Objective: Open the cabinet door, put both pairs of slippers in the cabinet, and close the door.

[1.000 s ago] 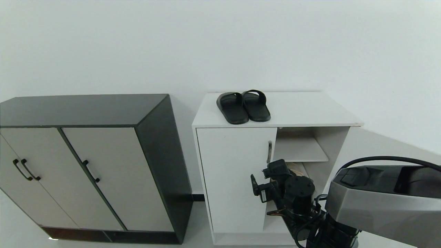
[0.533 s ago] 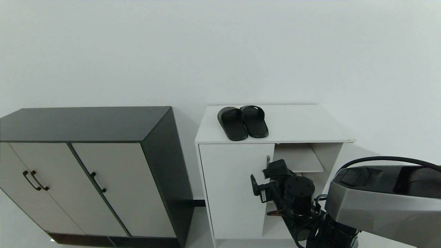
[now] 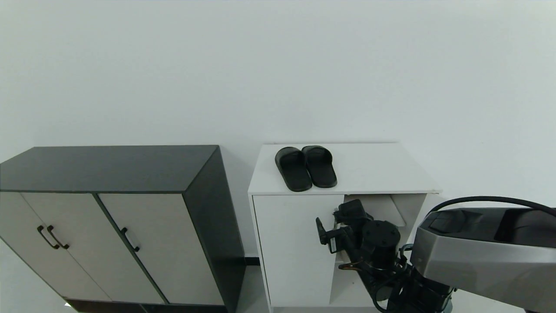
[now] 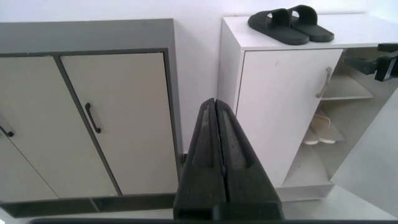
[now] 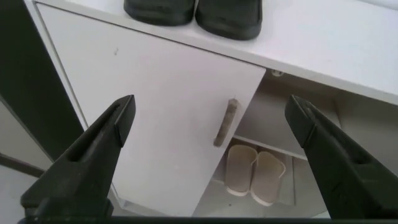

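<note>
Black moulded slippers point(image 3: 306, 167), a pair, side by side and touching, soles down on top of the white cabinet point(image 3: 382, 169), above the right pincer point(image 5: 210, 102) and a little beyond it. Probably light, soft-soled and bendy, with a matte skin unlikely to slide between fingers; nothing fragile about them. Best taken across the two touching inner edges, near the strap bands, so as to lift both at once. Gripped at one toe or heel alone, likely to droop and leave the partner behind.

Second pair, pale slippers point(image 5: 255, 177), already inside the cabinet, below and ahead of the right pincer, in the open bay under the upper shelf point(image 4: 351, 92). Closed door point(image 3: 295, 248) directly in front of that pincer, its slim handle point(image 5: 225, 121) between the spread fingers but apart from both. No telling about a further door for the open bay, swung aside or absent.

Right pincer gaping wide, carrying nothing. Left pincer point(image 4: 216, 106) pressed fully together, likewise carrying nothing, well apart from both cabinets.

Ahead of the left pincer, a dark cabinet point(image 3: 108, 167) with grey doors and black handles, just beside the white one. Both set against a plain white wall point(image 3: 278, 65).
</note>
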Controlling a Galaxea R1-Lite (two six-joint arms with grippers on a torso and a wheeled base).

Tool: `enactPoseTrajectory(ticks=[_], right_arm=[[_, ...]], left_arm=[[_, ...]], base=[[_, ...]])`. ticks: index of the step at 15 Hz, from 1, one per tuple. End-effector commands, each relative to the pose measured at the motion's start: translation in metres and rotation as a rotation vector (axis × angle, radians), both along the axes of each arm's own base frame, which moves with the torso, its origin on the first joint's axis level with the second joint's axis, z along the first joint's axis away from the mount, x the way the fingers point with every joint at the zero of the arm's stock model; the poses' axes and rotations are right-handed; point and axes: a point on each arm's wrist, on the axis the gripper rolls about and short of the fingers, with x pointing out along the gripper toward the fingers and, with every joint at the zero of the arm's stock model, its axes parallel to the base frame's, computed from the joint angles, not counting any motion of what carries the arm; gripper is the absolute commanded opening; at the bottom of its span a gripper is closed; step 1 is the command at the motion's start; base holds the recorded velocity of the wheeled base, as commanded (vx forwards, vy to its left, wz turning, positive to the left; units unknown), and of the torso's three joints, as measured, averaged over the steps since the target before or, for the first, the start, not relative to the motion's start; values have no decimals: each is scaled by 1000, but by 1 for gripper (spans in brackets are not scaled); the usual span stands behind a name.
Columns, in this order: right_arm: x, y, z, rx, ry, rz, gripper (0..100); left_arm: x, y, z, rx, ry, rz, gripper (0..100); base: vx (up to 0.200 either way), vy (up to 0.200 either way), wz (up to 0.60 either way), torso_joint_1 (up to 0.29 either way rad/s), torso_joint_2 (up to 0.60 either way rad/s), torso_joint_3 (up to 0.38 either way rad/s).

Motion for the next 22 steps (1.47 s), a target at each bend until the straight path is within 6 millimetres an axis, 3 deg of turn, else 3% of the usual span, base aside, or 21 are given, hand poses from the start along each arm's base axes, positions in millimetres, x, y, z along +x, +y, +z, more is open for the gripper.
enactPoseTrajectory(ticks=[1,3,5,8,9,15,22], right_arm=[[2,-1,0,-7,-3,-4,100],[3,0,-1,-23,-10,-3,100],[-4,0,23,-45,58,9,100],[-17,19,74,54,168,25,100],[-19,22,79,83,163,22,100],[-17,25,76,122,119,31,100],[-15,28,67,106,129,29,100]], left_arm=[[0,0,0,0,0,0,0],[0,0,0,0,0,0,0],[0,0,0,1,-1,0,0],[0,0,0,5,-1,0,0],[0,0,0,5,-1,0,0],[0,0,0,5,-1,-1,0],[0,0,0,3,-1,-3,0]], base=[[0,0,0,0,0,0],[0,0,0,0,0,0],[0,0,0,0,0,0],[0,0,0,0,0,0],[0,0,0,0,0,0],[0,0,0,0,0,0],[200,0,0,5,0,2]])
